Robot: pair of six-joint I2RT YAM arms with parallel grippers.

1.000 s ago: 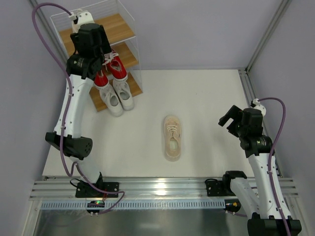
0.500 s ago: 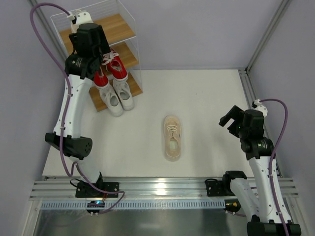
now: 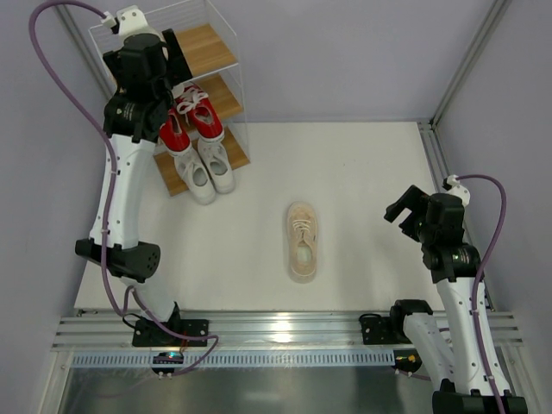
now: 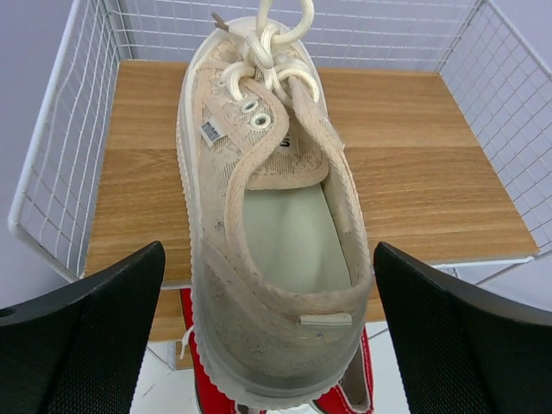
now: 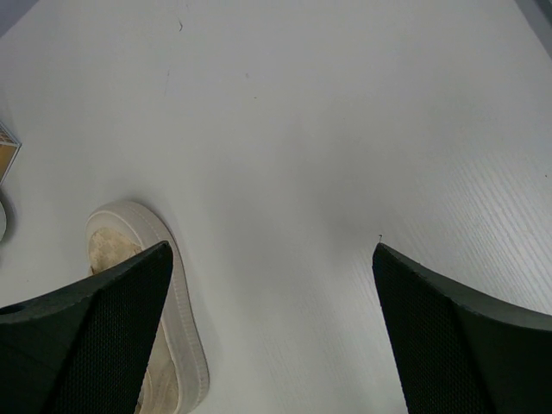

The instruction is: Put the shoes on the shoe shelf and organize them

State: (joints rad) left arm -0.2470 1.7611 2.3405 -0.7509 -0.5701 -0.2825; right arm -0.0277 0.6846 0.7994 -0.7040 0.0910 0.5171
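robot lab cell: white tabletop, bare lilac walls, aluminium rail along near edge

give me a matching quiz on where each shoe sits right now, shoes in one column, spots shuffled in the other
Shoes:
1. red pair
2. white pair
3. beige shoe between the left fingers
4. lone beige shoe

Spots:
a. table
b. top board
c. lowest board
d. middle board

Pairs: 1-d, 2-c, 3-b, 4-a
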